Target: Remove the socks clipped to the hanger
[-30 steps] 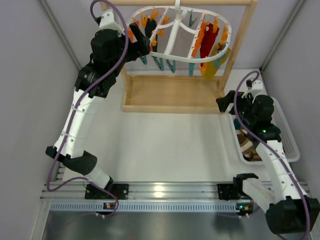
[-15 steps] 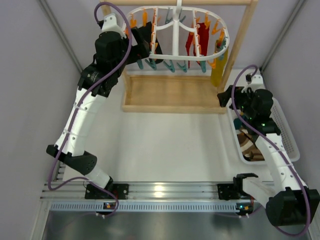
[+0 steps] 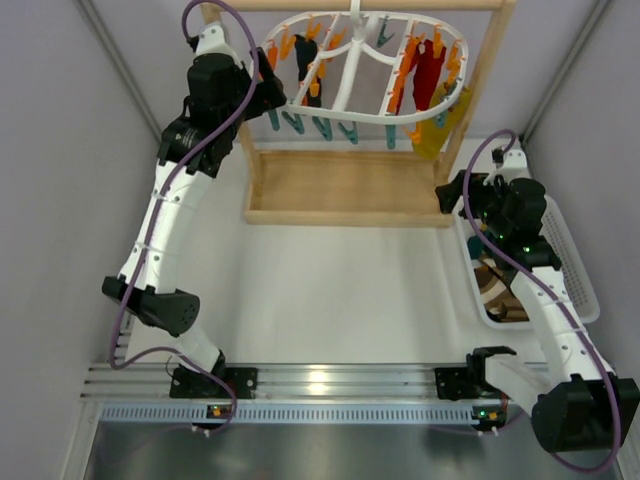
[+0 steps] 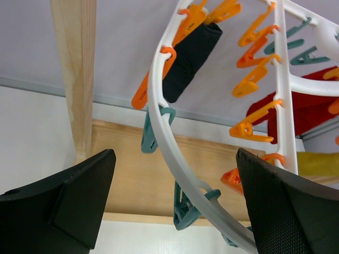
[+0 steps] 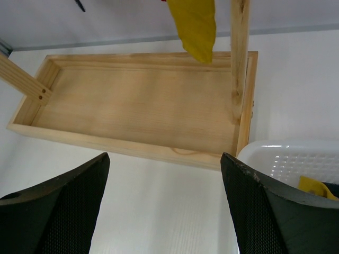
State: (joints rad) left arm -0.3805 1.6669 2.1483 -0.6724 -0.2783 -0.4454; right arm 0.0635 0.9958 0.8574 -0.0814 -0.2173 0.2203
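My left gripper (image 4: 175,211) gapes wide and empty astride the rim of the white plastic oval hanger (image 4: 159,121); the limp black fabric sock (image 4: 190,53) hangs clipped just beyond; I judge this the reach; next, stay open at the left rim, leaving that sock clipped; my right gripper (image 5: 164,201) hovers wide, empty, well apart.

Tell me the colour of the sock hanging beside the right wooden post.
The sock is mustard yellow; the right wrist view shows it best.

**Camera setup: one overhead, two wrist views**

Top camera sat high above and behind the arm bases and looked down over the whole table (image 3: 330,290). Left wrist camera was close under the hanger (image 4: 159,121), tilted up toward the far edge. Right wrist camera looked down at the wooden base (image 5: 137,106) from near the right edge. All three shared that base. Top and right wrist shared the mustard sock (image 5: 197,26).
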